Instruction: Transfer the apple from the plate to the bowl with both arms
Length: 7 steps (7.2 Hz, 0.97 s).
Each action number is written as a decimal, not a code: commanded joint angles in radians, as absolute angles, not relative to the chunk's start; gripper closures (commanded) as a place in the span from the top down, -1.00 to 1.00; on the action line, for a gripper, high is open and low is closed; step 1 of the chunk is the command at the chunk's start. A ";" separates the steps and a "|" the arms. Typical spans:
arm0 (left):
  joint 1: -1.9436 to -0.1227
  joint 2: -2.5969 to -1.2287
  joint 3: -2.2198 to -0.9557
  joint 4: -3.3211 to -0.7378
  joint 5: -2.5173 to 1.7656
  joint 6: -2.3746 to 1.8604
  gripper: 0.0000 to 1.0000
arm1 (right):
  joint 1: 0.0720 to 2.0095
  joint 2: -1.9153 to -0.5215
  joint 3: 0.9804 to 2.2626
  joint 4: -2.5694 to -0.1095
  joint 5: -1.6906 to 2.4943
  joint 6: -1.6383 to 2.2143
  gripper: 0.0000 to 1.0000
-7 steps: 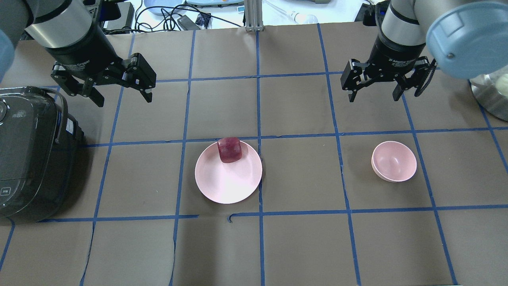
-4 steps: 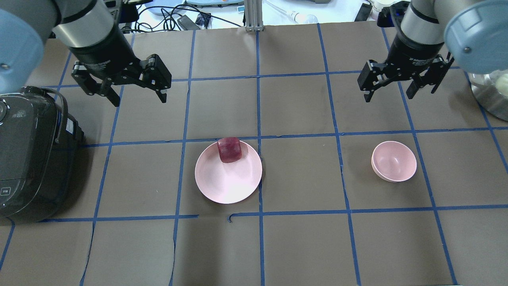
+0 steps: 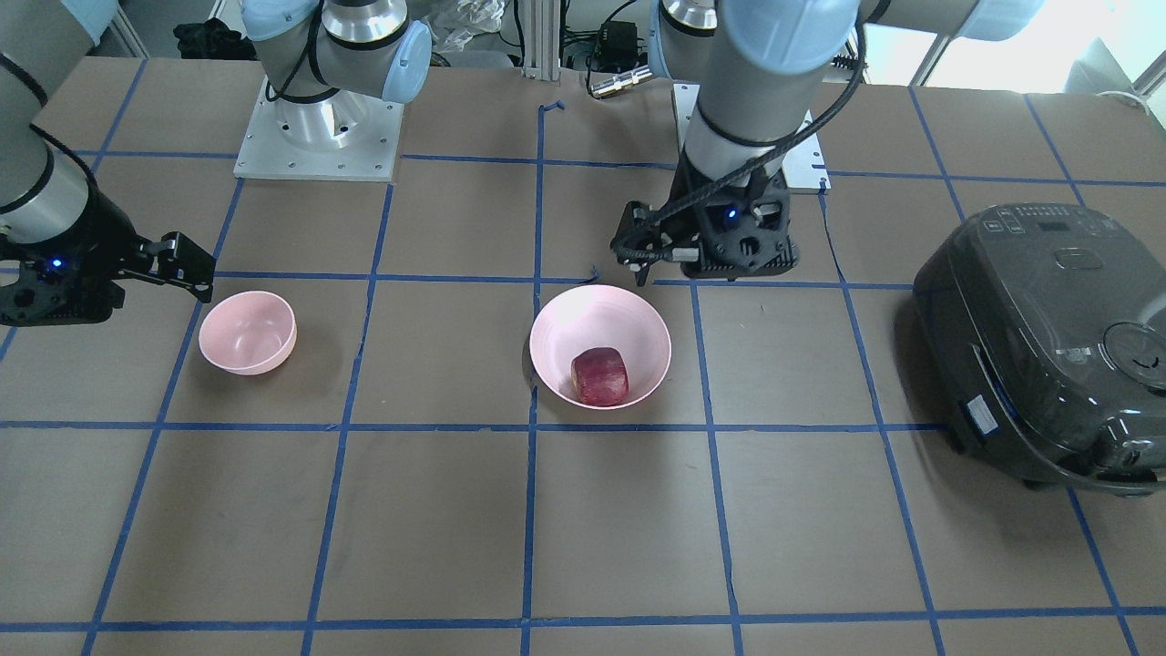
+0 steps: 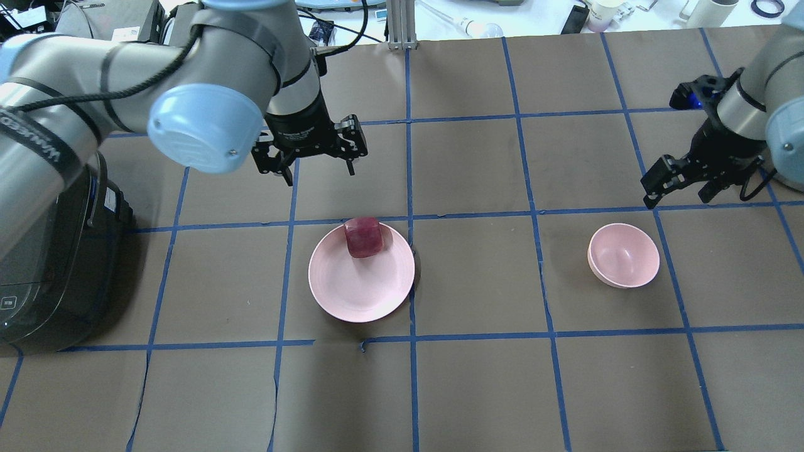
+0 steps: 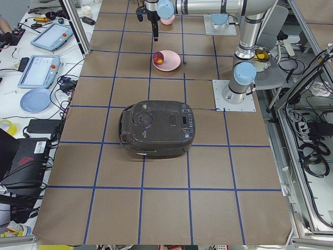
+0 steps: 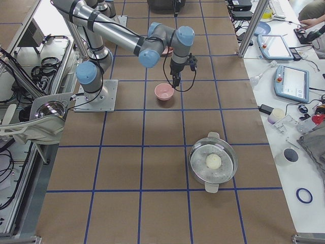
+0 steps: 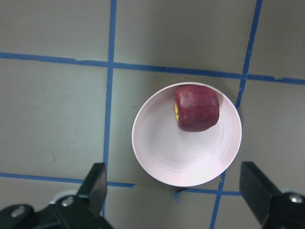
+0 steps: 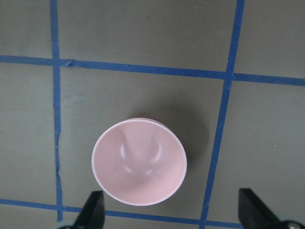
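The apple [image 4: 362, 237] sits on the plate [image 4: 352, 295], at the rim farthest from me. My left pincer [image 4: 320, 172] hangs spread wide above it; my right pincer [image 4: 678, 198], also spread, hovers over the bowl [image 4: 625, 254] across the table [image 4: 477, 389]

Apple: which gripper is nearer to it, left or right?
Left. The left gripper hovers close by the plate holding the apple; the right gripper is far off, near the bowl.

Gridded brown table [image 4: 477, 389], plate [image 4: 358, 292], bowl [image 4: 628, 258], cooker [image 4: 44, 270], steel pot [image 6: 193, 165]
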<state>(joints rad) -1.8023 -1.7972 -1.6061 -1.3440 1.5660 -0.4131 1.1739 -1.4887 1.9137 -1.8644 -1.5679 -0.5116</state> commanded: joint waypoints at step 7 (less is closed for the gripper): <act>-1.850 -1.999 -1.759 -1.085 1.508 -0.509 0.75 | 1.134 -1.382 2.152 -2.132 -1.539 -0.575 -0.98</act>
<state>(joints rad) -1.8495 -1.9930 -1.7588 -1.0842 1.5124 -0.5230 1.1331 -1.3863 2.1529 -2.1318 -1.5374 -0.5846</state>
